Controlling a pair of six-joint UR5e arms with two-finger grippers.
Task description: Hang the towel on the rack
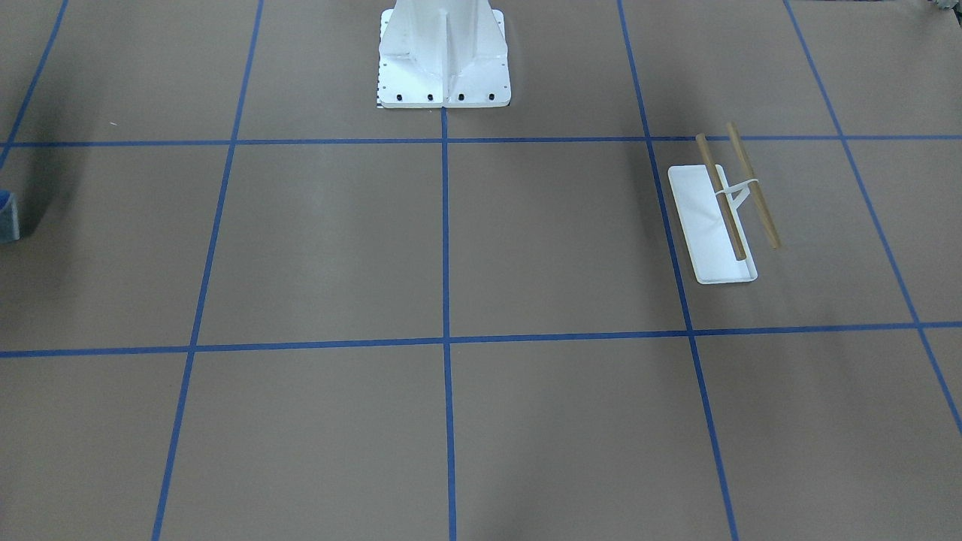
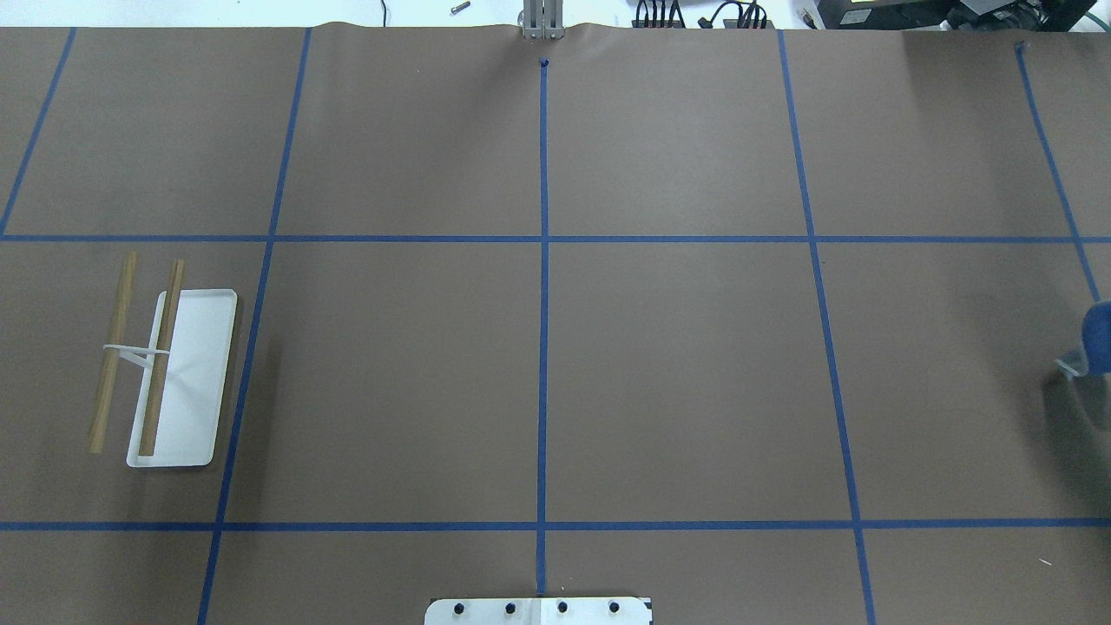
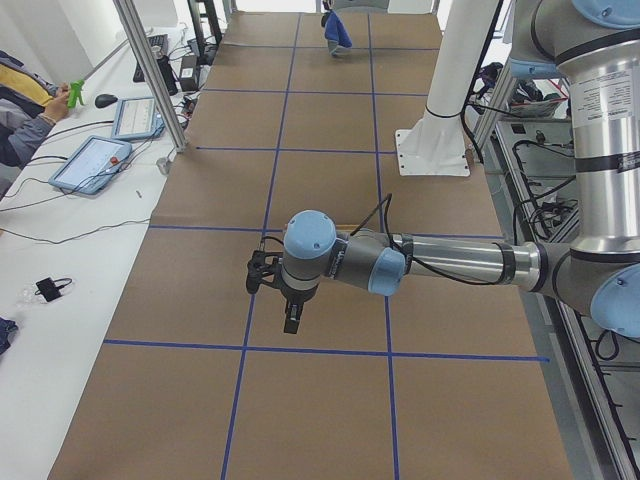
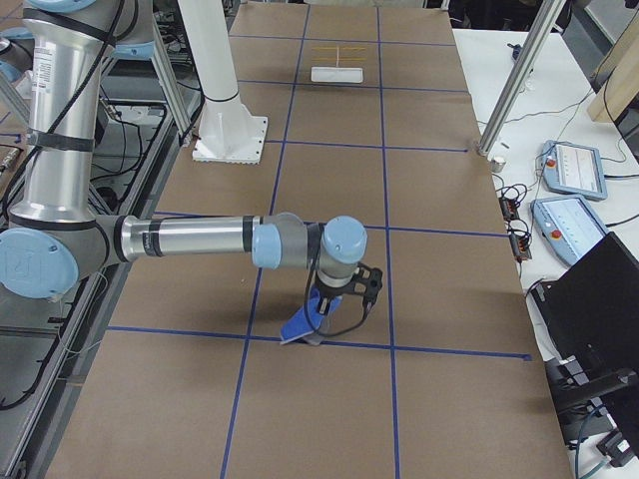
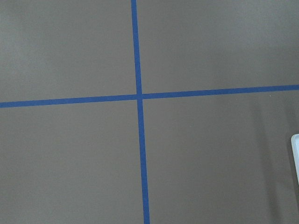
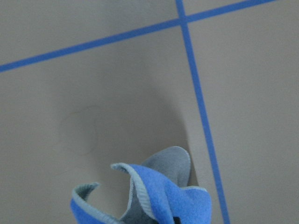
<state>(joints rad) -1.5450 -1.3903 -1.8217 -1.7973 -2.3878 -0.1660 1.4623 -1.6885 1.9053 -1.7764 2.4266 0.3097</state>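
The towel [image 6: 154, 198], blue with a grey underside, stands bunched in a peak at the bottom of the right wrist view. In the exterior right view my right gripper [image 4: 327, 302] holds the towel [image 4: 303, 327] up by one corner, its low end above the table. The towel also shows at the overhead view's right edge [image 2: 1095, 340]. The rack [image 2: 187, 373], a white tray with two wooden bars, stands far off on the left side and also shows in the front view [image 1: 710, 225]. My left gripper [image 3: 291, 320] hovers over the table near the rack; I cannot tell whether it is open.
The white bolted pedestal [image 1: 443, 60] stands at the robot's side of the table. Blue tape lines [image 2: 543, 304] grid the brown table. A side bench with tablets [image 4: 569, 165] and an aluminium post [image 4: 519, 80] border the far side.
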